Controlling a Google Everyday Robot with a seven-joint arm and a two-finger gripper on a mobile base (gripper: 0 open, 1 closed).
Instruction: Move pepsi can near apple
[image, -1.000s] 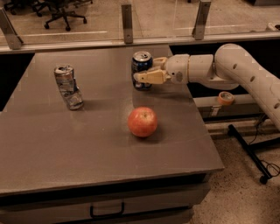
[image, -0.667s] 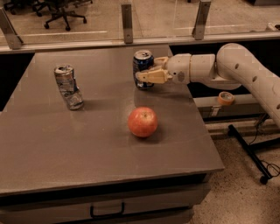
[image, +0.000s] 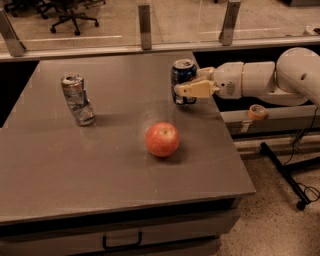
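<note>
The pepsi can (image: 181, 75), dark blue with a silver top, stands upright at the far right of the grey table (image: 100, 165). My gripper (image: 189, 82) reaches in from the right and is shut on the can, one cream finger across its front and one behind it. I cannot tell whether the can rests on the table or hangs just above it. The red-orange apple (image: 162, 139) lies on the table nearer the front, about a can's height away from the can and a little to its left.
A crushed, bent silver can (image: 77, 99) stands at the table's left. The table's right edge lies just under my wrist. A roll of tape (image: 257, 111) sits on a lower ledge to the right. Metal posts and glass line the far edge.
The gripper has carried the pepsi can a short way to the right. The apple and the crushed can have not moved.
</note>
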